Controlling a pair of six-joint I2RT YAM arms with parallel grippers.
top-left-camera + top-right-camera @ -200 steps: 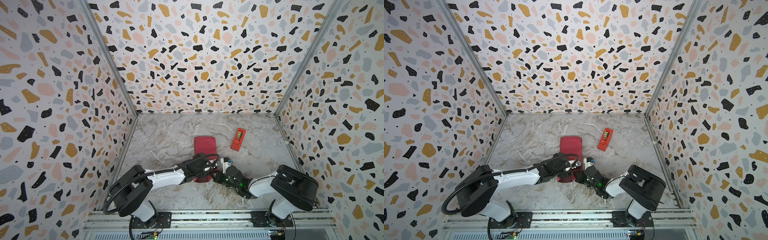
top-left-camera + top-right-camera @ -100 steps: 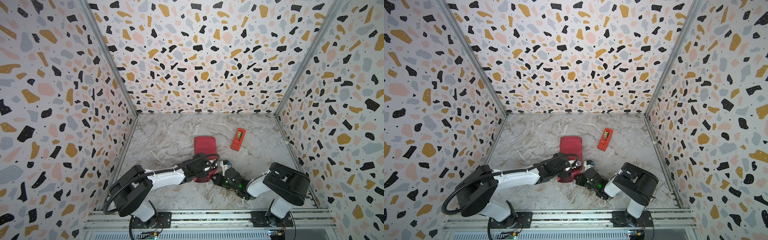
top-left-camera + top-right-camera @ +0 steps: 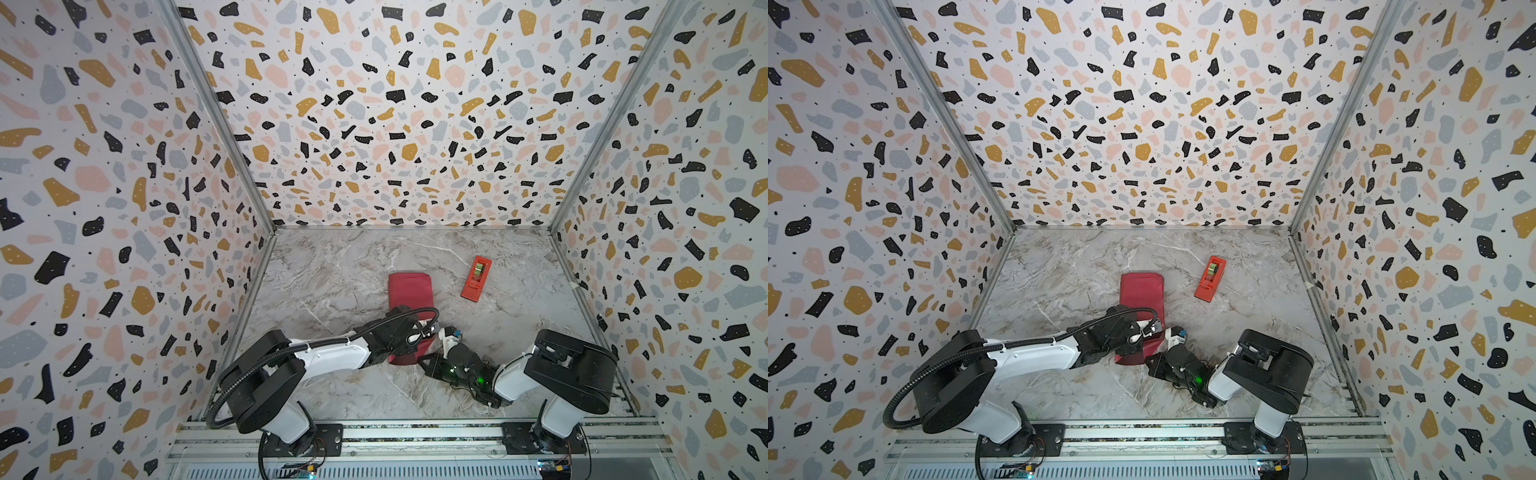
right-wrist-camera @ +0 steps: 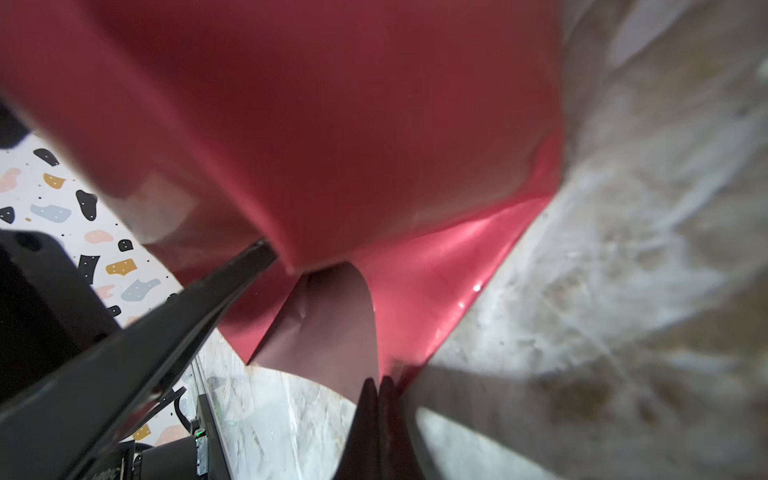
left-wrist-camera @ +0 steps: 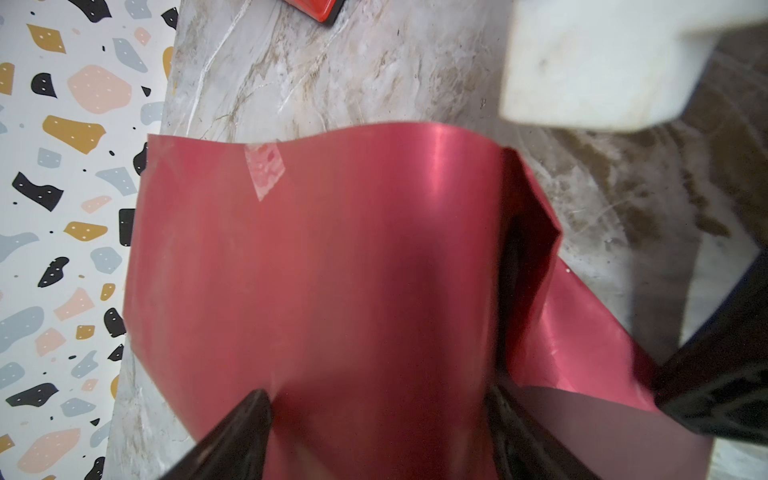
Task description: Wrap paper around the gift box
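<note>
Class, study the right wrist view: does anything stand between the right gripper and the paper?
Nothing visible does. The shut right gripper sits at the edge of the loose flap of the paper, bare table beside it.

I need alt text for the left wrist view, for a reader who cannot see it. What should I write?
Shiny red paper wrapped into a parcel fills the view, with clear tape near its far edge and a loose flap at one side. The left gripper, fingers spread wide, reaches over it; beyond lies the marble table.
</note>
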